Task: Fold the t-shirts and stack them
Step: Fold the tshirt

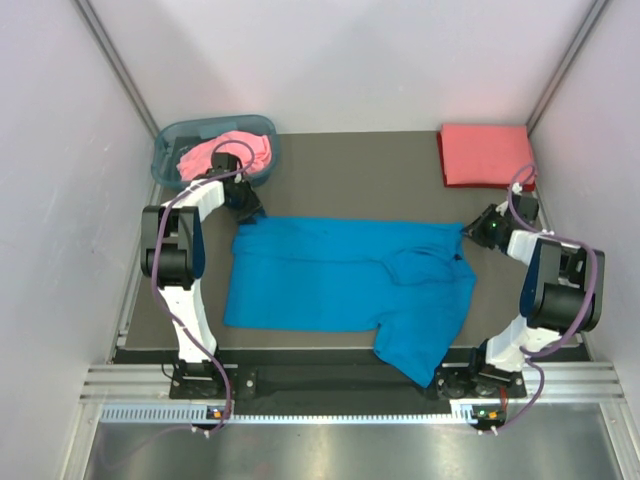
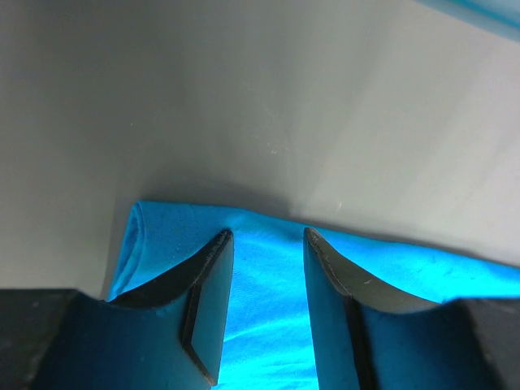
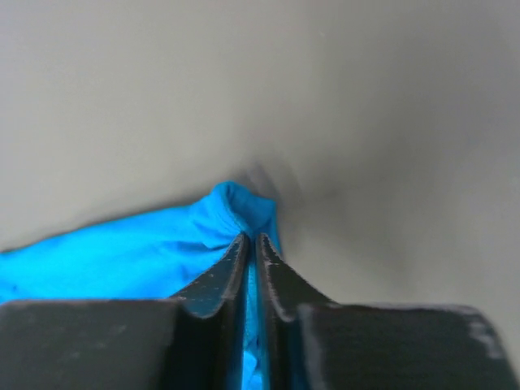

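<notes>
Blue tee [image 1: 340, 285]: spread flat across table [image 1: 340, 165], between both arms.
R gripper [image 3: 252, 237]: jaws pinched together on far-right corner of tee.
L gripper [image 2: 268, 236]: jaws apart, straddling far-left corner — no grip yet.
Do well: L should bite deep past the hem, then lift level w/ R — else fold skews.

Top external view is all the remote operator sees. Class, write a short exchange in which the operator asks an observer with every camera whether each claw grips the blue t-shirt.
Operator: Is the right claw gripping the blue t-shirt?
Observer: Yes. Its wrist camera shows it shut on a bunched corner of the cloth.
Operator: And the left claw?
Observer: Open. It is poised over the shirt's edge near a corner, and the cloth in its gap is unpinched.
</notes>
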Controlling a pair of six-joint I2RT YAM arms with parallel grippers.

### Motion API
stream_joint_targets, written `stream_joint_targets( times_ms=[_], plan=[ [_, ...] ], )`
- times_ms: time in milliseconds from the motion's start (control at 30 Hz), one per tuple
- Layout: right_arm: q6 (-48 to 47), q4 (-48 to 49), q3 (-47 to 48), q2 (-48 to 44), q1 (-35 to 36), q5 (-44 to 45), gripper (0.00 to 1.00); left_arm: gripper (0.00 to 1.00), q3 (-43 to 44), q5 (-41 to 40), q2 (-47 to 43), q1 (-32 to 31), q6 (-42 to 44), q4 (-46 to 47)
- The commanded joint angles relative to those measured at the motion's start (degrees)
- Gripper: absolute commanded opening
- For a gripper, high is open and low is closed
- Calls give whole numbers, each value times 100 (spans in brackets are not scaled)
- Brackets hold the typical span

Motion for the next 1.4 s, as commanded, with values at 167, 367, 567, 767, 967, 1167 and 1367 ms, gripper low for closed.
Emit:
stream_joint_targets(
  times_ms=[167, 367, 567, 767, 967, 1167, 1367],
  plan=[
    [-519, -97, 580, -125, -93, -315, 26, 46, -144, -616, 382, 83, 120, -152],
    [-872, -941, 1283, 279, 4, -183, 33, 46, -117, -598, 355, 83, 120, -143],
    [-1057, -1618, 1864, 780, 267, 97, 33, 46, -126, -607, 373, 83, 112, -152],
    [-1057, -1592, 1882, 982, 417, 90, 33, 46, -135, -651, 399, 83, 120, -152],
    [-811, -1416, 1697, 886, 461, 658, 6, 46, -135, -747, 417, 83, 112, -178],
    [14, -539, 979, 561, 93, 916, 0, 46, -196, -1178, 531, 171, -81, -398],
    [683, 410, 485, 218, 22, 951, 0, 46, -284, -1187, 575, 198, -178, -319]
  ],
)
